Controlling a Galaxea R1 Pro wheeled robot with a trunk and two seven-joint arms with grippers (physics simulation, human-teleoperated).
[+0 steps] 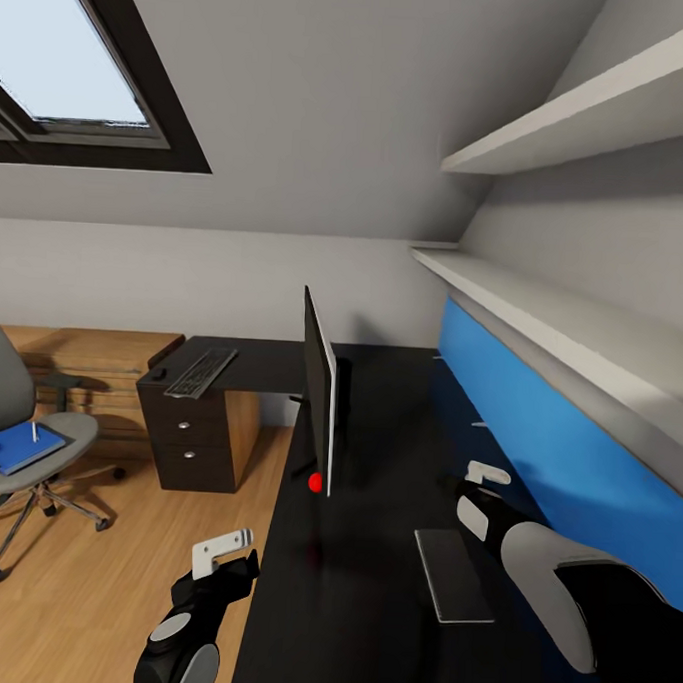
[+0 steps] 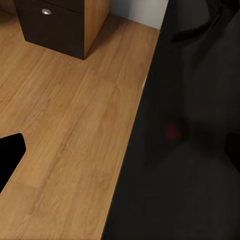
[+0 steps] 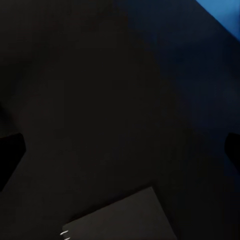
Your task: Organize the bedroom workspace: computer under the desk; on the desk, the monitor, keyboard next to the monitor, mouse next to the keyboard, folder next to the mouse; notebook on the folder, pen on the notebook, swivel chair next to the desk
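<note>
Glossy black desk (image 1: 368,603), flat grey notebook (image 1: 452,575) beside right hand (image 1: 479,479); both hands' grip unclear

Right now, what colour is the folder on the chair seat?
Bright blue; the folder shows best in the head view.

Head view: the monitor (image 1: 318,390) stood edge-on, so its screen face could not be read. The swivel chair (image 1: 16,435) was cut off at the picture's left edge. The pen (image 1: 34,432) on the folder (image 1: 18,447) was too small to make out in detail. The right gripper (image 1: 483,476) was largely masked by its own forearm, and its jaw position could not be judged; the left gripper (image 1: 220,553) showed a single pale finger. The notebook (image 1: 452,575) on the desk (image 1: 369,583) appeared dim.

Right wrist view: the notebook (image 3: 122,217) was cut by the frame's edge, in deep shadow.

Left wrist view: the drawer unit (image 2: 55,22) was cropped.
</note>
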